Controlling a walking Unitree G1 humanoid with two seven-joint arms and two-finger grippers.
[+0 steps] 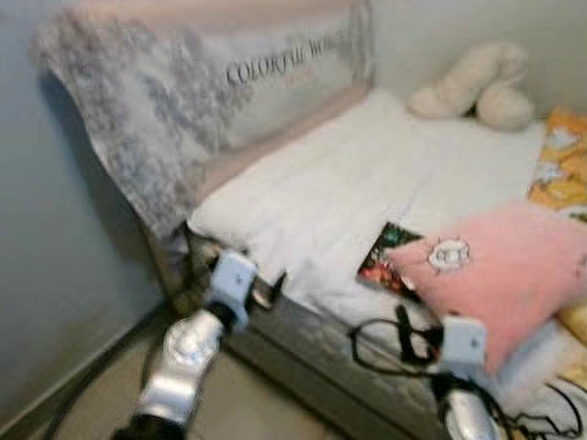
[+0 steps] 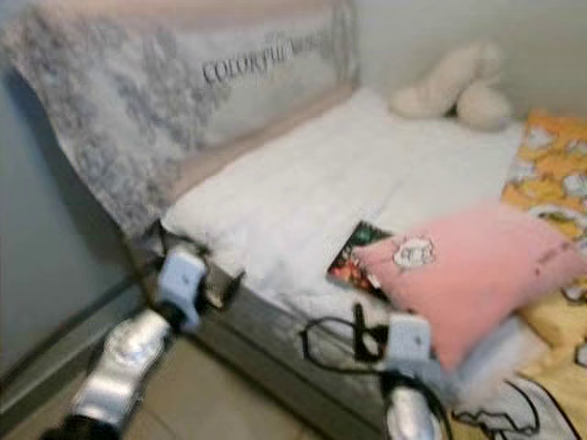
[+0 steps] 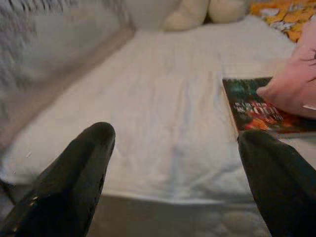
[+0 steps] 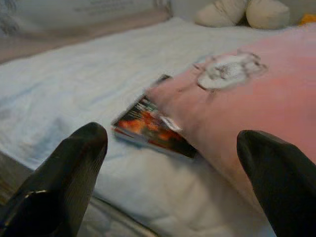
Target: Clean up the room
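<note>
Fingers (image 3: 74, 182) of the left gripper (image 3: 173, 177) are spread wide with nothing between them, pointing over the near edge of the white bed sheet (image 1: 321, 183). The right gripper (image 4: 170, 182) is likewise wide open and empty, aimed at a book (image 4: 150, 129) with a dark, colourful cover that lies flat on the sheet, one end tucked under a pink pillow (image 1: 500, 270) with a small white cartoon patch. Both silver arms reach forward from below, the left one (image 1: 188, 353) near the bed's corner, the right one (image 1: 459, 357) just before the pillow, with black cables looping beside it. Farther back, a cream plush toy (image 1: 472, 87) rests at the far side of the bed by the wall, and a yellow and orange blanket (image 1: 561, 165) lies along the right edge. A grey patterned headboard cover (image 1: 202, 92) printed with lettering stands behind the mattress on the left.
</note>
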